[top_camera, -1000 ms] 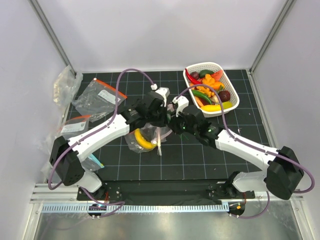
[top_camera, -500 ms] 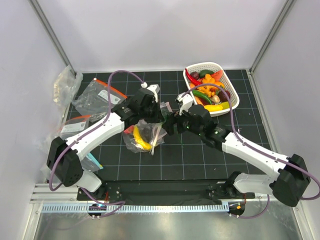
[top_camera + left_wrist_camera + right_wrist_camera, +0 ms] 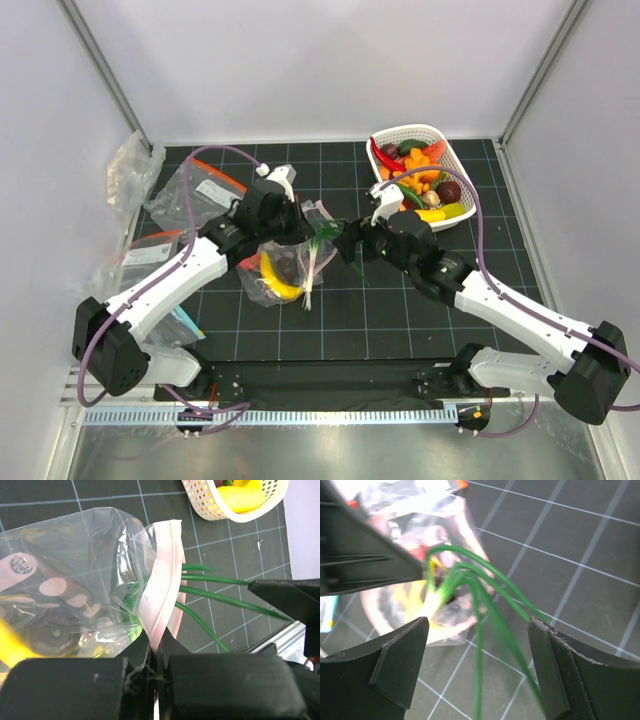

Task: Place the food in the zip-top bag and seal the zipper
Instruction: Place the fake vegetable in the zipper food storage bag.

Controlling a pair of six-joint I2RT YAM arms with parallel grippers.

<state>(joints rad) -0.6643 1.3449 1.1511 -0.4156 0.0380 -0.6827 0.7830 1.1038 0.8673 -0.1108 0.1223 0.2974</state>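
The zip-top bag (image 3: 283, 268) lies left of centre with a yellow banana (image 3: 268, 282) and a dark piece (image 3: 286, 262) inside. My left gripper (image 3: 298, 225) is shut on the pale pink zipper (image 3: 162, 580) at the bag's mouth, holding that edge up. A vegetable's thin green stalks (image 3: 215, 597) stick out of the mouth towards the right. My right gripper (image 3: 477, 670) stands open just right of the mouth. The stalks (image 3: 480, 610) run between its fingers (image 3: 400, 665) without being pinched. More food fills the white basket (image 3: 461, 170) at the back right.
Two clear bags with orange-red strips (image 3: 195, 188) (image 3: 150, 247) lie at the left, with crumpled plastic (image 3: 130, 170) behind them against the left wall. The basket's rim (image 3: 210, 511) shows beyond the bag's mouth in the left wrist view.
My right gripper has opened, let go of the green-stalked piece in the bag's mouth, and risen a little. My left gripper has pulled the bag's mouth left and back.
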